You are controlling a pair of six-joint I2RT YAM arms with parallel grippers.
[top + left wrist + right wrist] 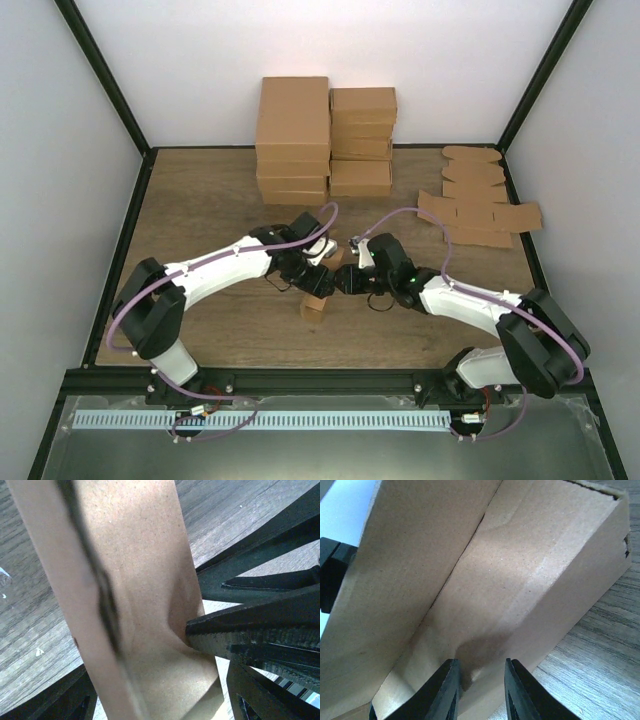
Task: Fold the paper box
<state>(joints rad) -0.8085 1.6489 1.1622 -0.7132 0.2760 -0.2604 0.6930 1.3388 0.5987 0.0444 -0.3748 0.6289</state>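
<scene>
The paper box (316,306) is a brown kraft carton, partly folded, held at the middle of the table between both grippers. In the left wrist view it (135,570) fills the middle of the frame. My left gripper (318,268) (142,672) is partly open across it, and the right finger (210,635) dents the cardboard. In the right wrist view the box (470,570) shows two panels meeting at a crease. My right gripper (345,280) (480,682) has its fingers a narrow gap apart, with their tips against the box. Most of the box is hidden under the grippers in the top view.
Two stacks of ready-made brown cartons (293,135) (362,140) stand at the back centre. Flat brown blanks (480,205) lie at the back right. The wooden table (200,200) is bounded by white walls and black frame posts.
</scene>
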